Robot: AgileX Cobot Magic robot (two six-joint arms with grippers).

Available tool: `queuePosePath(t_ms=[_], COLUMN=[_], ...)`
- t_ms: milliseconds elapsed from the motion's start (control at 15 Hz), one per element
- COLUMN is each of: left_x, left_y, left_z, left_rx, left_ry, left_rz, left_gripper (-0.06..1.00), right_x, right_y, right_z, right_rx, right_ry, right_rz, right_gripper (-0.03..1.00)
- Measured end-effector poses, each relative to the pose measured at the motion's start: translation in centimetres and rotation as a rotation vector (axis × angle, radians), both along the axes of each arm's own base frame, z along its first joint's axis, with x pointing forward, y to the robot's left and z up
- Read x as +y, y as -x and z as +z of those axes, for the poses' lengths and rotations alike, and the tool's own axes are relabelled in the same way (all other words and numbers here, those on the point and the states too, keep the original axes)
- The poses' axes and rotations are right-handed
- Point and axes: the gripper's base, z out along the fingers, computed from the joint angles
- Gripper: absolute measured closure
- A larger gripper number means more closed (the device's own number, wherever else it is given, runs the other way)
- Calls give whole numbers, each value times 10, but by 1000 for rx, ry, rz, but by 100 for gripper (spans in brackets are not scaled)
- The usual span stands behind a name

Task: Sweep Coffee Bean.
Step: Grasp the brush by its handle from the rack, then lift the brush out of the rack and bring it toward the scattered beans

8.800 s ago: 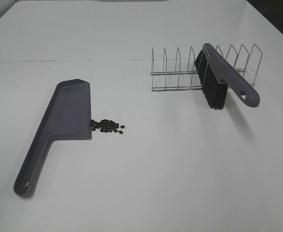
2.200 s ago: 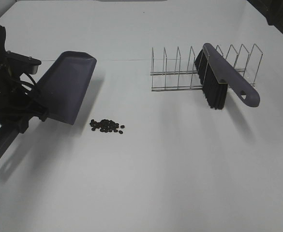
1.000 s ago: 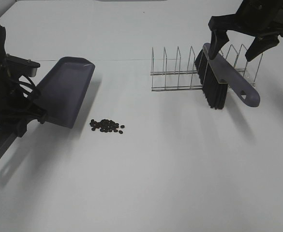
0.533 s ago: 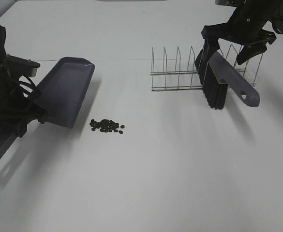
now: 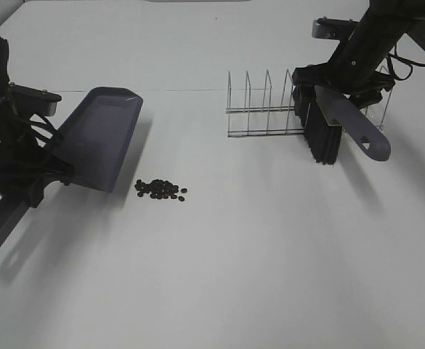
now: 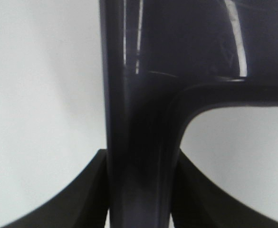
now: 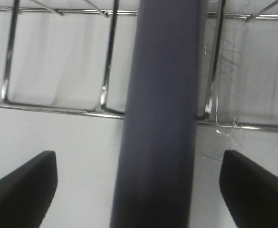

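Coffee beans [image 5: 160, 190] lie in a small tight heap on the white surface [image 5: 270, 254], left of centre in the high view, w/ a couple of strays at the heap's right edge. Just beside them, up & to the left, is the grey dustpan [image 5: 99, 138]. The pan is tilted, its near corner close to the heap but not touching. A shadow spreads under it, so it looks to be off the surface. Its handle runs down-left toward the view's edge, w/ a hole at the end. Left pincer [image 5: 41, 182] is clamped on that handle near where it meets the pan. The wrist cam shows both black fingers [image 6: 89, 194] pressed tight vs. the handle's sides, no gap.

Well apart, on the right & further back, a wire rack [image 5: 263, 109] stands w/ its upright loops in a row. The brush [image 5: 343, 120] rests across the rack's right part. Its black bristles hang down at the rack's front side; can't tell if they reach the surface. Its grey handle slopes out toward front-right, w/ a triangular hole near the tip. Right pincer [image 5: 337, 81] sits over the brush at the rack, jaws spread wide. The wrist cam shows the handle running btwn the two fingertips [image 7: 24, 185] w/ clear gaps each side, touching neither.
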Motion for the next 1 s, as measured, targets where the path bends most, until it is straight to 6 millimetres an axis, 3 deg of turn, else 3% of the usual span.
queuePosePath(t_ms=[267,467,800,1000], left_x=[0,0,0,0], left_y=[0,0,0,0], left_z=[0,0,0,0], left_rx=[0,0,1,1], left_ry=[0,0,4,3], left_rz=[0,0,3,2], left_gripper=[61,61,61,61], right_x=[-2,-3,-3,-4], right_y=[-1,1,5,13], right_z=[-9,-9,-3,23], right_rx=[10,27,60,71], right_ry=[32,40,37,45], right_rz=[12,14,-4,3], right_gripper=[14,40,40,40])
